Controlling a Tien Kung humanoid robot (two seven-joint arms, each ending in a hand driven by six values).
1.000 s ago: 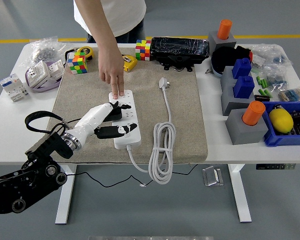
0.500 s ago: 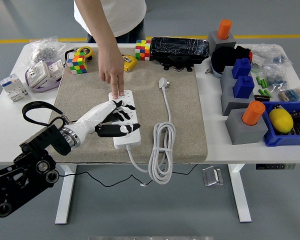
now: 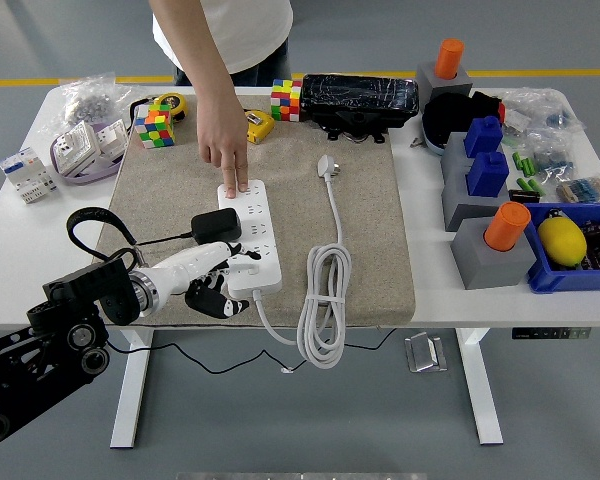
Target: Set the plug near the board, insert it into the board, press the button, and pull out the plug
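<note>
The white power strip lies on the beige mat. The black plug sits at the strip's left edge, about midway along it, and its black cable loops off to the left. I cannot tell if it is seated in a socket. My left hand is below the plug, beside the strip's near left end, its fingers loose and holding nothing. A person's hand presses fingertips on the strip's far end. My right hand is out of view.
The strip's own white cable coils at the mat's near edge, its white plug lying further back. Puzzle cubes, a tape measure and a black case stand behind. Grey and blue blocks and a blue bin are on the right.
My left hand has let go of the black plug and drawn back toward the near edge. The plug stays at the strip. The person's hand has not moved.
</note>
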